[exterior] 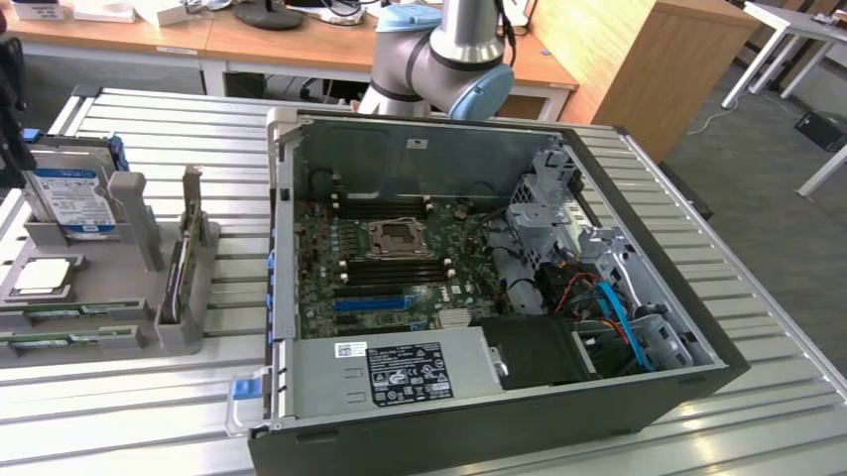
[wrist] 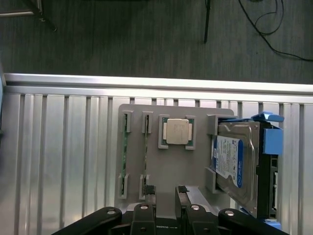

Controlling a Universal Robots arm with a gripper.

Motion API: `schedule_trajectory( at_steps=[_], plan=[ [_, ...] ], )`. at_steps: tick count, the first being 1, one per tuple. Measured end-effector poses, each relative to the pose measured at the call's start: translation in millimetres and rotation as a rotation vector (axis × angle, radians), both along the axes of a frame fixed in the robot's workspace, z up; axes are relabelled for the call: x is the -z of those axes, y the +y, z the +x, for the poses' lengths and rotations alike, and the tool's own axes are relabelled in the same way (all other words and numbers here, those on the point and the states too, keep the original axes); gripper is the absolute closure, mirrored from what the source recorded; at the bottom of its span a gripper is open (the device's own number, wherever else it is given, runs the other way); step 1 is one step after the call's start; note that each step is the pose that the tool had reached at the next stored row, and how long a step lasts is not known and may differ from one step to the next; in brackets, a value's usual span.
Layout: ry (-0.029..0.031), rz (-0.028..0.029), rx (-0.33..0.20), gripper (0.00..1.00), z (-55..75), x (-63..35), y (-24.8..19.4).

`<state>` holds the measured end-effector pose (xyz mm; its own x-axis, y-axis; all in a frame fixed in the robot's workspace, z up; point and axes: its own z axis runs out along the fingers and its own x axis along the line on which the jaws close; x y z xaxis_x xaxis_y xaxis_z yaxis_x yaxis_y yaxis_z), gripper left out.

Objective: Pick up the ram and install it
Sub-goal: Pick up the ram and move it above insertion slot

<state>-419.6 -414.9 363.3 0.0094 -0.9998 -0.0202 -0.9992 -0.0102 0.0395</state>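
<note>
Claw (wrist: 165, 192) open, fingers apart, nothing between them. It hangs above the grey holder tray (wrist: 166, 171), over the tray's near end. One fingertip (wrist: 149, 190) sits just by the end of the ram (wrist: 146, 156).

Ram stands on edge in a slot of the tray, clipped at both ends, not yet picked. A second stick (wrist: 123, 154) stands in the parallel slot just beside it. Same tray carries a CPU chip (wrist: 176, 132) and a hard drive (wrist: 234, 161) with a blue label. Tray lies near one long edge of the slatted surface (wrist: 63, 156). In the exterior view the tray is at the exterior view's left of the open computer case (exterior: 530, 397), well apart from the motherboard (exterior: 384, 268).

Step in hand, as I judge it: approach for the pick.

To do it well:
- centre the gap over the stick's thin edge, mid-length rather than at the end
- keep the fingers parallel to the board so they straddle it cleanly
- stay clear of the neighbour stick and the end clips
- come down straight, close on the flat faces, lift vertically so the board does not bind or bend

Risk: a finger lands on top of the edge, or catches both sticks.
</note>
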Motion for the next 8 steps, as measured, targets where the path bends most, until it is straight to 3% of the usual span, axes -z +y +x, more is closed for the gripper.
schedule_trajectory(
  at_steps=[8],
  plan=[
    [0.0, 0.0, 0.0, 0.7, 0.0, 9.9, 0.0]
  ],
)
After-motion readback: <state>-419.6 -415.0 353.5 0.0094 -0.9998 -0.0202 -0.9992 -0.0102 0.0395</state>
